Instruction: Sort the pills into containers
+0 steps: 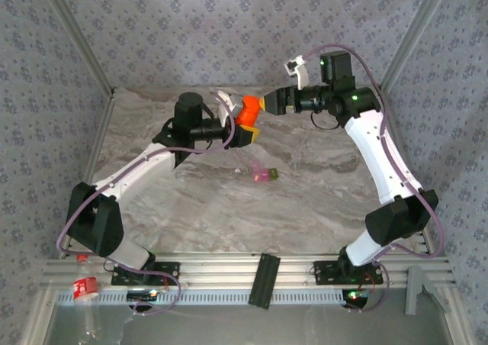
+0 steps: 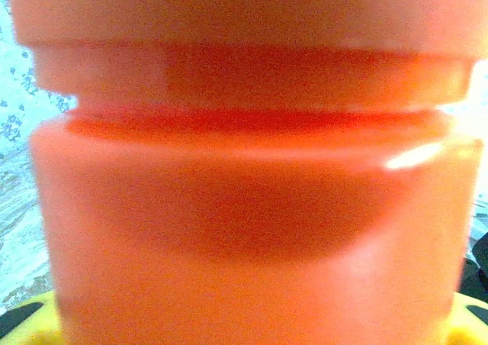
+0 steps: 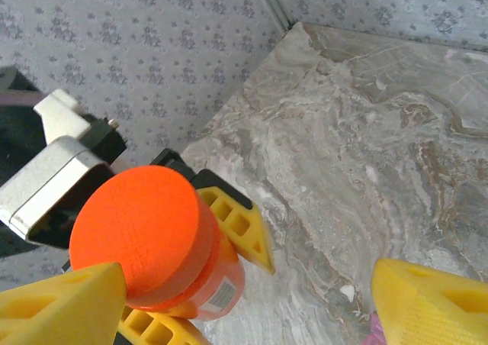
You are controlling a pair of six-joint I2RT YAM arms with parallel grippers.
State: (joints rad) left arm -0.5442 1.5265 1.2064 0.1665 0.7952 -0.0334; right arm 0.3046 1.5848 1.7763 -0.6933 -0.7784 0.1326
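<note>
From above, the left end effector (image 1: 240,124) is clamped on a bright orange cylindrical plastic bottle (image 1: 245,114), holding it up off the grey marbled surface (image 1: 320,200) near the back. The cap faces the right end effector (image 1: 265,102), which points at it from the other side. That looks like a brace, one arm steadying the bottle while the other works the lid. The containers (image 1: 263,175), a small joined pair of compartments, one translucent pink and one olive-green, lie on the surface nearer the arms and well apart from both end effectors.

In the left wrist view the bottle (image 2: 252,207) is pressed close to the lens, its shoulder ridge showing, with yellow fingers (image 2: 27,326) at the bottom corners either side of it.

In the right wrist view the right end effector (image 3: 248,299) stands wide open. One finger sits against the round orange cap (image 3: 141,227) and the other is well clear, so nothing is gripped. The left arm's yellow ribbed fingers (image 3: 236,227) flank the bottle below the cap. A pink sliver at the bottom edge may be the pink compartment, though too little of it shows to be sure.
</note>
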